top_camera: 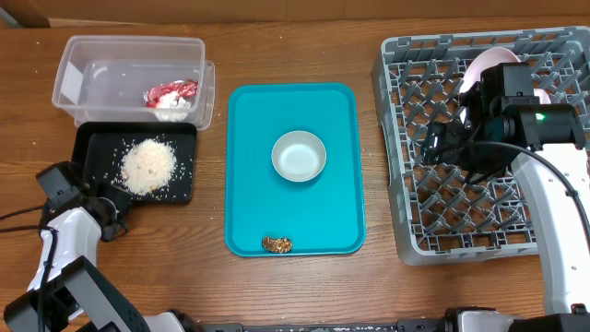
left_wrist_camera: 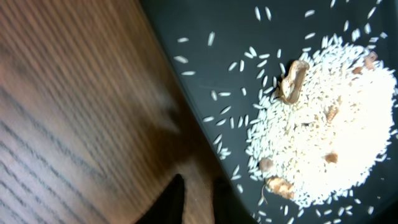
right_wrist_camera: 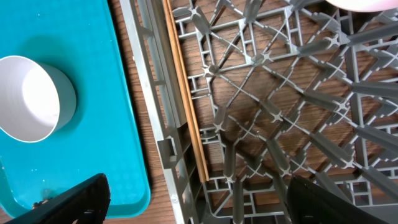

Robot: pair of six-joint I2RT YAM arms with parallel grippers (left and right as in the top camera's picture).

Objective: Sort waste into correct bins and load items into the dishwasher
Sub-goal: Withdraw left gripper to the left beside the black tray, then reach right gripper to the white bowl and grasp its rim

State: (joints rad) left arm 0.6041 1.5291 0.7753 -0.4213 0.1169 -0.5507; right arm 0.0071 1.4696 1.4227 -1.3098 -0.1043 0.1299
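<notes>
Seen from overhead, the left claw [top_camera: 112, 207] sits at the seven o'clock corner of the shallow black rectangular tray [top_camera: 88, 138]. The left wrist view shows two dark fingertips, a small gap apart, over the wooden tabletop [left_wrist_camera: 74, 112] just beside the tray's rim, so this claw is slightly open. Nothing is seen in it. The heap of loose white rice-like grains [top_camera: 148, 167] lies on the black tray toward one o'clock from that claw, near it but not touching, with small brown bits [left_wrist_camera: 292, 81] mixed in. At twelve o'clock of the black tray stands the clear plastic rectangular tub [top_camera: 69, 69], holding the crumpled red-and-white wrapper [top_camera: 171, 90] and, touching it, the white tissue wad [top_camera: 173, 109]. The right claw [right_wrist_camera: 199, 202] hangs released over the large square grey plastic dish rack [top_camera: 406, 231], its fingers wide apart with nothing between them. The thin wooden chopsticks [right_wrist_camera: 185, 87] lie inside the rack along its nine o'clock wall, toward twelve o'clock from this claw in the wrist view. A round pale pink-white dish [top_camera: 493, 65] sits near the rack's twelve o'clock edge. Between black tray and rack lies the large teal serving tray [top_camera: 249, 184], with a round white bowl [top_camera: 299, 155] near its middle. A small brown food lump [top_camera: 277, 243] lies at six o'clock from the bowl, well apart from both claws.
</notes>
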